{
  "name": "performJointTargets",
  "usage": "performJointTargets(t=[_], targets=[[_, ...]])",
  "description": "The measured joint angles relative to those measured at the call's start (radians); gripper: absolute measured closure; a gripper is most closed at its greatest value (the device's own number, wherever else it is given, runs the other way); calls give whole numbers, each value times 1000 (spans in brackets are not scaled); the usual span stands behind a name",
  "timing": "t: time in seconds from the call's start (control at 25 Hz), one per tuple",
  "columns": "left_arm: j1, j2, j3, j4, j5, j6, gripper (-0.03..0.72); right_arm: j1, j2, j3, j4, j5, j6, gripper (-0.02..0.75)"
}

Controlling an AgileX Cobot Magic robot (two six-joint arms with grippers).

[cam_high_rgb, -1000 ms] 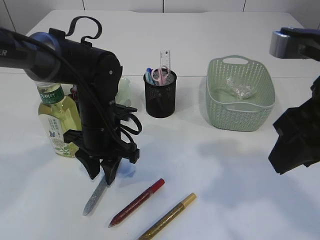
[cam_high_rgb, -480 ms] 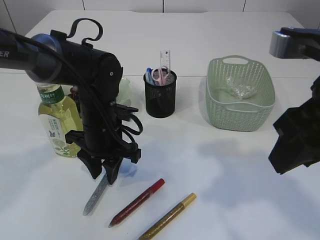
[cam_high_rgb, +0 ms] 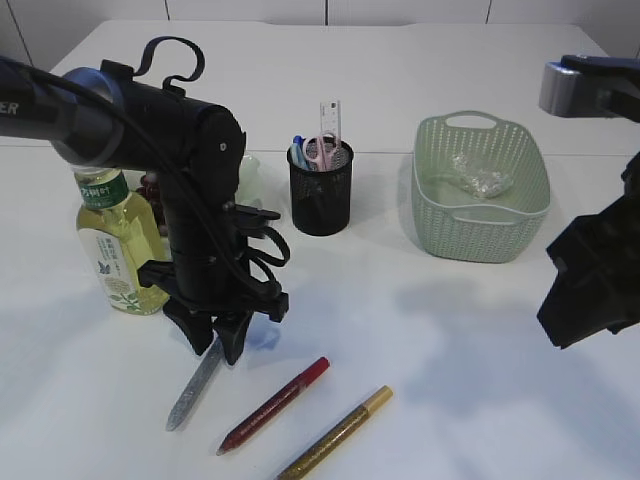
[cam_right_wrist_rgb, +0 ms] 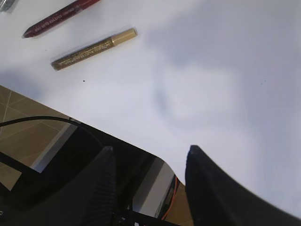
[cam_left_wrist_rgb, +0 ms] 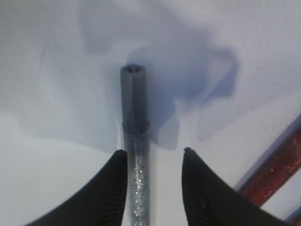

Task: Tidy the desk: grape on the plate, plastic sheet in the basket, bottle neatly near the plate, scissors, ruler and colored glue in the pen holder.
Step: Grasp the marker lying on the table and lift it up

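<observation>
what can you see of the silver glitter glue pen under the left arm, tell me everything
The silver glitter glue pen is a slim tube, clear-looking and filled with silver sparkle, with a dark grey ridged cap at one end. It lies flat on the white table, slanted, left of the red glitter glue pen. The left hand is open and straddles its tube just below the cap; one finger sits close against it, the other stands apart. The pen is not lifted.

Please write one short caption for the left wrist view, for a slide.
Left gripper open over the silver glitter glue pen lying on the white table, red glue pen at the edge.
</observation>
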Motion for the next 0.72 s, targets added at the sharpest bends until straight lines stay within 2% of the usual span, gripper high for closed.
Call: performJointTargets(t=[0.72], targets=[[0,40,0,-2,4,0,409,0,0,0,0,0,-2,353]])
